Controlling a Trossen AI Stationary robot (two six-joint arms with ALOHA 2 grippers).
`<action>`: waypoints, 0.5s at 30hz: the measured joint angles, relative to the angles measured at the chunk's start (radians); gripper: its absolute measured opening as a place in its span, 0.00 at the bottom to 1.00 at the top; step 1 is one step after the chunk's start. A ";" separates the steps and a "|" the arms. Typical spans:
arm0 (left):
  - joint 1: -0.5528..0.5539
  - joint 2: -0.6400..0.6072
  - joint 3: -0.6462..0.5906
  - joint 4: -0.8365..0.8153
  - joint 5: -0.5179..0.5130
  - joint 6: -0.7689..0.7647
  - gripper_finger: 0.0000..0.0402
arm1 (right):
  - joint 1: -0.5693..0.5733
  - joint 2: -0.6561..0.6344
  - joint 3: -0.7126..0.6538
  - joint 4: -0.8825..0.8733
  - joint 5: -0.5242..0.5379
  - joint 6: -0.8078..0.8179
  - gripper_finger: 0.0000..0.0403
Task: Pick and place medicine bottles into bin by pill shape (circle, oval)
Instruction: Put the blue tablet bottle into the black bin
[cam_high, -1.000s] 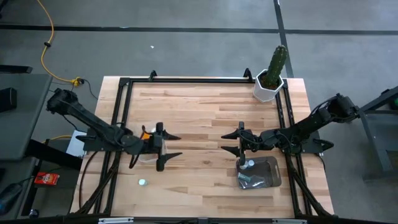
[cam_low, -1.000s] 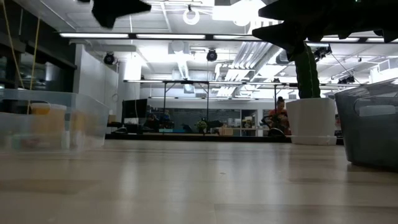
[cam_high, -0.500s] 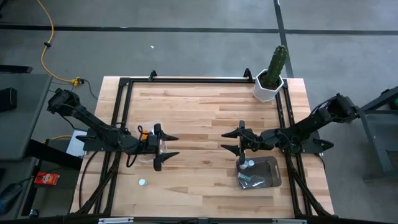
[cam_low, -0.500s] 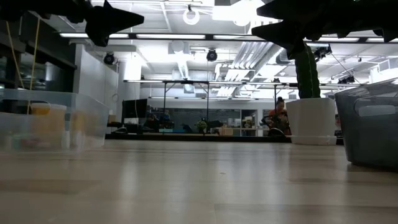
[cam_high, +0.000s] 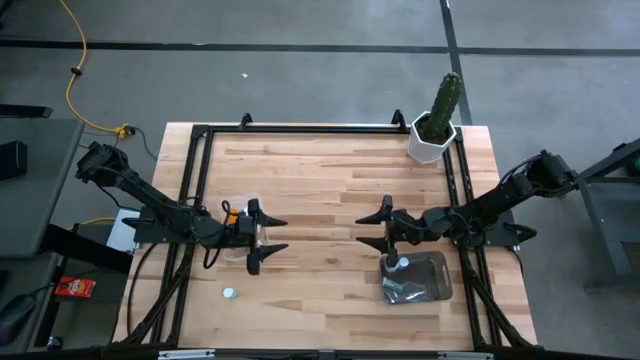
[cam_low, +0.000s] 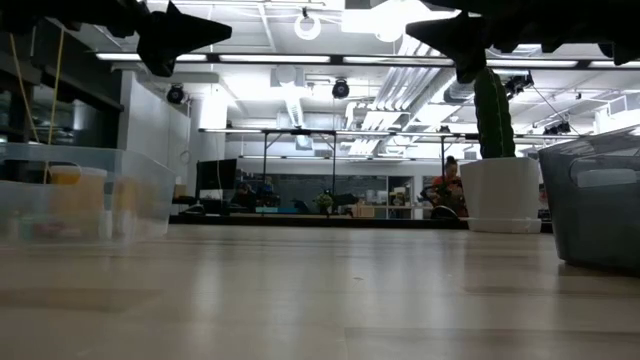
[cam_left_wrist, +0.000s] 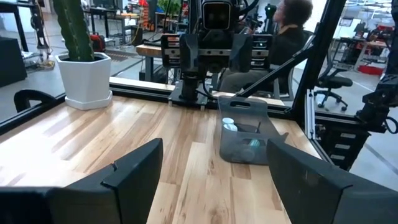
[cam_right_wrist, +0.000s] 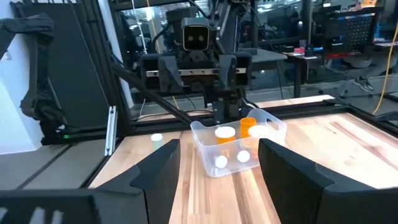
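Note:
My left gripper (cam_high: 287, 235) is open and empty, above the table just right of a clear bin (cam_high: 238, 232). The clear bin holds orange-bodied and white-capped medicine bottles (cam_right_wrist: 233, 132). My right gripper (cam_high: 358, 229) is open and empty, above the table beyond the far left corner of a grey bin (cam_high: 418, 280). The grey bin holds pale medicine bottles (cam_left_wrist: 230, 125). One white-capped bottle (cam_high: 229, 293) stands alone on the table, nearer than the clear bin; it also shows in the right wrist view (cam_right_wrist: 157, 139). The two grippers face each other.
A white pot with a green cactus (cam_high: 436, 125) stands at the table's far right corner. A black frame (cam_high: 300, 128) runs around the tabletop. Bare wood (cam_high: 320, 190) lies between the bins. A person (cam_left_wrist: 292, 25) sits beyond the table's right side.
My left gripper has come down a little by the clear bin, still open. The bins and bottles have stayed where they were.

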 joint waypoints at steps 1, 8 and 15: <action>0.000 0.000 0.000 0.000 0.000 0.000 0.68 | 0.000 0.000 0.000 0.000 0.000 0.000 0.52; 0.000 0.000 0.000 -0.001 0.038 0.000 0.68 | 0.000 0.000 0.000 0.000 0.000 0.000 0.52; 0.000 0.000 0.000 -0.005 0.065 -0.014 0.68 | 0.000 0.000 0.000 0.000 0.000 0.005 0.52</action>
